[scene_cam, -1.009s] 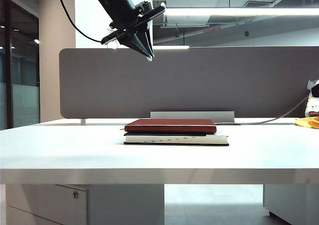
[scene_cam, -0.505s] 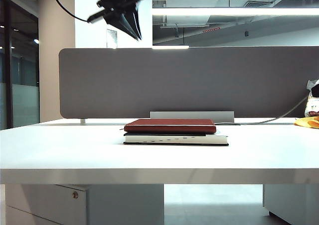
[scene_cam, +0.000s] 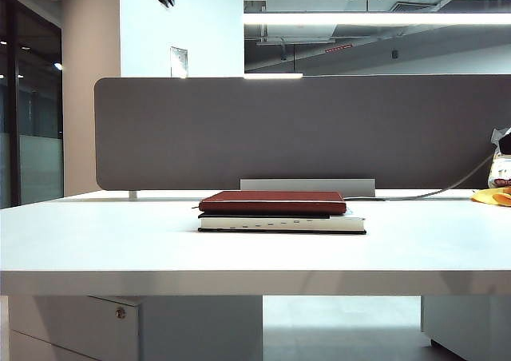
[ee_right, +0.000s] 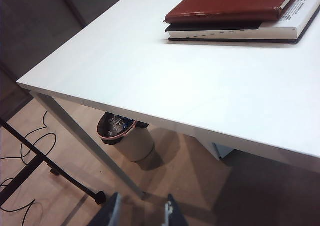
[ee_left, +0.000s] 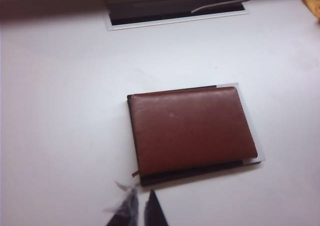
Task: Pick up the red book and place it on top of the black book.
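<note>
Red book (ee_left: 192, 129): stacked flat on black book (scene_cam: 283, 224), mid-worktop (scene_cam: 96, 241). Stiff, thin, slick-covered, probably light; best pinched at an overhanging edge. Left hand (ee_left: 140, 211) pressed together, high above; right hand (ee_right: 141, 208) spread, beyond worktop's front edge.

Red book (ee_right: 232, 1) lay on black book (ee_right: 280, 30) atop white table (ee_right: 165, 86); right gripper (ee_right: 142, 212) hung open beyond table edge, over floor.

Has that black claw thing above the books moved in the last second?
Yes. The left gripper has risen up and leftward, away from the grey partition, almost leaving the exterior view. The red book stayed put.
</note>
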{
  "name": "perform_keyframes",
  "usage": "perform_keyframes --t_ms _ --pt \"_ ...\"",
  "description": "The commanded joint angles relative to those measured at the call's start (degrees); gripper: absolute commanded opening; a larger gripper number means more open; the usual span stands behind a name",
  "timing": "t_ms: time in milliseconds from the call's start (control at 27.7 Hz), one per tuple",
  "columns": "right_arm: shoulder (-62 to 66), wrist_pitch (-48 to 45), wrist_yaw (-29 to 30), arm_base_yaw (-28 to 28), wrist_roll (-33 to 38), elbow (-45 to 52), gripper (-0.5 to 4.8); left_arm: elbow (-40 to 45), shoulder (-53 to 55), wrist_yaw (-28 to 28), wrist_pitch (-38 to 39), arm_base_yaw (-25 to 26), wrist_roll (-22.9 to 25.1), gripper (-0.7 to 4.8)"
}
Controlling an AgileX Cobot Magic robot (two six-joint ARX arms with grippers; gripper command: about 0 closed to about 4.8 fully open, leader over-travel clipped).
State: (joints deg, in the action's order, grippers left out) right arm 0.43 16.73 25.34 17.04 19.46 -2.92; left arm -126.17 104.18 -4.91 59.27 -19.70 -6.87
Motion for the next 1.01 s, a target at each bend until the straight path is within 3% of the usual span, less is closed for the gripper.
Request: perform_keyframes --t_ms 36,541,721,1009 --pt "0.0 -0.4 0.3 0.0 0.1 -0.3 1.17 -0.1 -1.1 0.2 2.0 0.0 0.5 0.25" --pt "0.0 -0.5 0.3 0.0 0.1 -0.3 1.17 -0.1 -13.2 3.0 9.9 0.0 0.6 0.25" --pt "0.0 -0.4 0.3 0.0 0.1 -0.3 1.17 -0.1 -17.8 7.4 14.1 0.0 0.7 0.25" --pt "0.0 -0.4 0.3 0.0 0.1 -0.3 1.17 0.0 -25.2 9.5 20.8 0.0 0.5 0.24"
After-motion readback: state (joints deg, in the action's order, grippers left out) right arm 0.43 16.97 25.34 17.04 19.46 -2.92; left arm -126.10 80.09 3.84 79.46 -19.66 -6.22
